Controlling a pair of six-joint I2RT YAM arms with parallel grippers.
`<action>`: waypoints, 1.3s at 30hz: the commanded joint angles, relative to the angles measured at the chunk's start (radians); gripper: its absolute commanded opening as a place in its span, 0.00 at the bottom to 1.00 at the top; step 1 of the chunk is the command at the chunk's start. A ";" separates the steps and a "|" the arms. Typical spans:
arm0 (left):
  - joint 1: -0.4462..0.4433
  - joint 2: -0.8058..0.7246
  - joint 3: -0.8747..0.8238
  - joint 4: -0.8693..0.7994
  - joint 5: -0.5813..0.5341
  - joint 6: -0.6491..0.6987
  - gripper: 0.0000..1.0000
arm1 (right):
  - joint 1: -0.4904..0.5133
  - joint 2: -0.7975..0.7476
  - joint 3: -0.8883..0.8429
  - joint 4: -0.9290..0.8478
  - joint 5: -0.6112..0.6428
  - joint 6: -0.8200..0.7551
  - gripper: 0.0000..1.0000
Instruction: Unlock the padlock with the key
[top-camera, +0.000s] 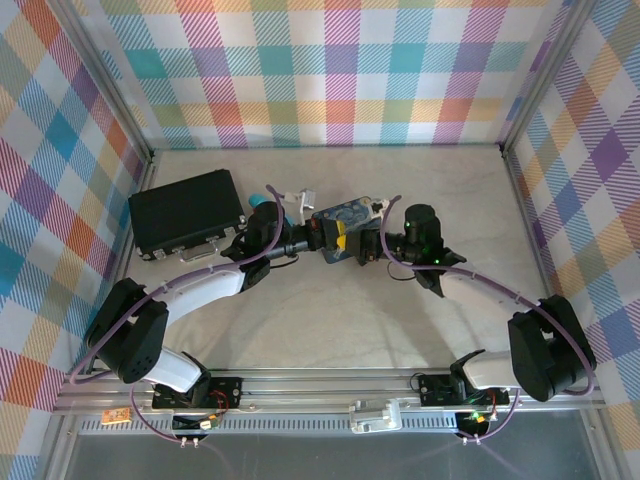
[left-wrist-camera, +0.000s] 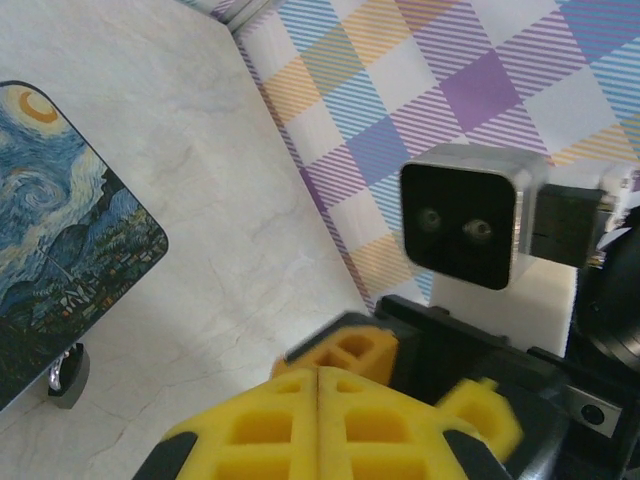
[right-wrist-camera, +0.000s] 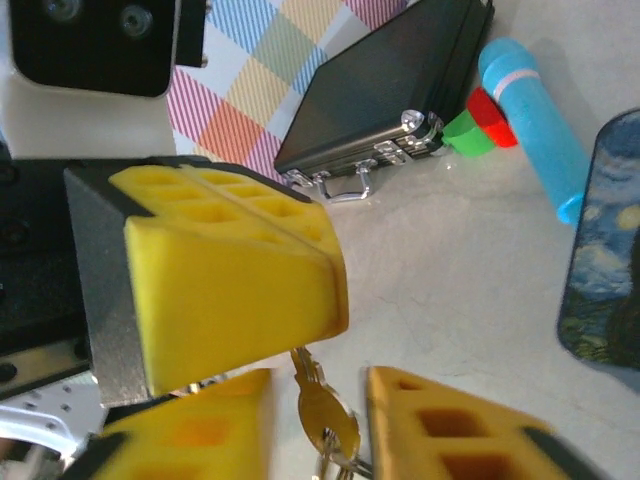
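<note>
My left gripper (right-wrist-camera: 322, 292) has its yellow pocketed pads pressed flat together, with no gap along the seam. The small thin metal key (right-wrist-camera: 322, 415) hangs out from under their tip, its upper end pinched there. In the right wrist view the key looks brass-coloured. A thin silver loop (right-wrist-camera: 335, 465) sits at its lower end, cut off by the picture's edge.

My right gripper (right-wrist-camera: 318, 388) has its two yellow fingers apart, one on each side of the key. The key hangs between them, nearer the right-hand finger, and I cannot tell whether either finger touches it.

From above, both grippers meet tip to tip over the blue-and-yellow painted tin box (top-camera: 345, 213). In the left wrist view a small grey metal piece with a silver curve, seemingly the padlock (left-wrist-camera: 65, 380), lies on the table at the tin's edge; I cannot tell if it touches the tin.

To the left of the tin in the top view lies a long cyan stick (right-wrist-camera: 530, 115), with green and red pieces (right-wrist-camera: 480, 125) at its end. Beyond them is a black hard case with silver latches (right-wrist-camera: 385, 90). Checked cloth walls (top-camera: 330, 70) surround the table.
</note>
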 joint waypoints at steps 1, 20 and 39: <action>0.031 -0.009 0.053 -0.042 0.058 0.077 0.00 | -0.050 -0.051 0.023 -0.063 -0.020 -0.058 0.50; 0.060 -0.004 0.115 -0.122 0.275 0.169 0.00 | -0.104 0.054 0.045 0.121 -0.328 -0.040 0.44; 0.060 -0.013 0.072 -0.031 0.252 0.108 0.00 | -0.047 0.104 0.004 0.302 -0.315 0.058 0.19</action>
